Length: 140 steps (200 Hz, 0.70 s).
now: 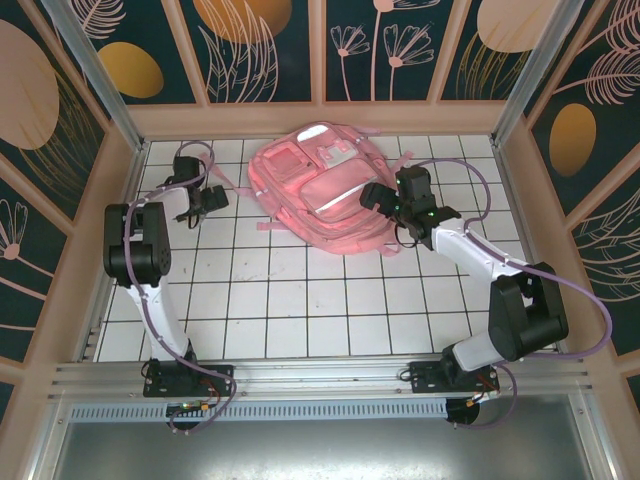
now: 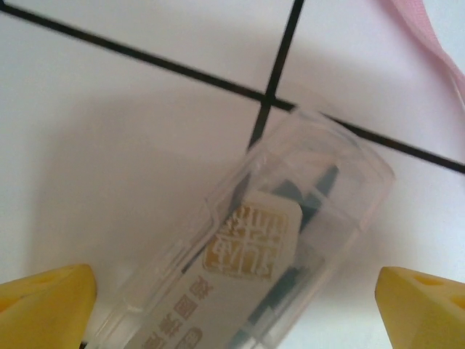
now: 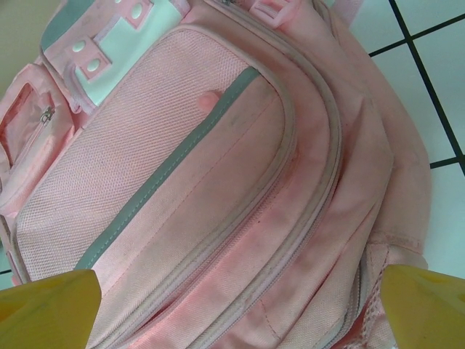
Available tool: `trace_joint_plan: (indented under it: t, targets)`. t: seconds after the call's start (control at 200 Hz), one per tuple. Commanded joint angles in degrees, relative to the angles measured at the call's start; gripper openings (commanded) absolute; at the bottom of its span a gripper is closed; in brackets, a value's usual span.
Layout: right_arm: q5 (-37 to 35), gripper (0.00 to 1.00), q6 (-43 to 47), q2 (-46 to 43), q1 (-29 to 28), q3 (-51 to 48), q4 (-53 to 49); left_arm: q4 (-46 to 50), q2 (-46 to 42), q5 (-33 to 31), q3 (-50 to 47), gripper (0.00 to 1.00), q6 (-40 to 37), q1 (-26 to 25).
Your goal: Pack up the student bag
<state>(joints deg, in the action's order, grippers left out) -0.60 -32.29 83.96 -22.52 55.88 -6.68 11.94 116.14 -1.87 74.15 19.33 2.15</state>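
The student bag is a large pink backpack lying flat at the back middle of the table. My right gripper hovers open over its right side. In the right wrist view the bag's zipped front pocket with a grey-green strip lies under the open right gripper, nothing held. My left gripper is left of the bag, low over the table. In the left wrist view a clear plastic case with a gold-printed label lies on the table between the fingers of the open left gripper, untouched.
The white gridded table is walled by a wooden frame at the back, left and right. A pink bag strap crosses the left wrist view's top right corner. Loose straps trail from the bag's left side.
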Motion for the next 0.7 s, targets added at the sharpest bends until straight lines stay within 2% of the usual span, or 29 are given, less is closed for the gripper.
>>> trace_joint_plan:
  t: [0.0, 0.165, 0.31, 0.5, 0.575, 0.655, 0.695]
  targets:
    - [-1.4, 0.99, -1.5, 1.0, -0.5, 1.6, 1.5, 0.8, -2.9, 5.0, -4.1, 0.95, 3.5, 0.1]
    - [-0.5, 0.99, -1.7, 2.9, -0.8, 2.6, 2.0, 0.5, -4.8, 3.9, -8.6, 0.89, 4.5, -0.7]
    - [-0.5, 0.99, -1.4, 3.7, -1.4, 3.7, 1.4, 1.7, -3.7, 2.2, -8.7, 0.80, 4.1, -2.1]
    - [-1.3, 0.99, -1.4, 3.6, -1.5, 4.0, 1.0, 5.7, 0.2, -3.4, -5.0, 0.58, 2.8, -2.5]
    - [-1.5, 0.99, -1.3, 3.6, -1.5, 4.1, 0.9, 6.5, 0.4, -5.7, -4.8, 0.58, 2.5, -2.8]
    - [-1.4, 0.99, -1.2, 4.0, -1.5, 4.4, 1.1, 6.8, 0.5, -6.4, -5.2, 0.69, 2.6, -3.1]
    - [-1.2, 0.99, -1.1, 4.2, -1.5, 4.5, 1.1, 6.9, 0.8, -6.2, -5.3, 0.70, 2.5, -3.3]
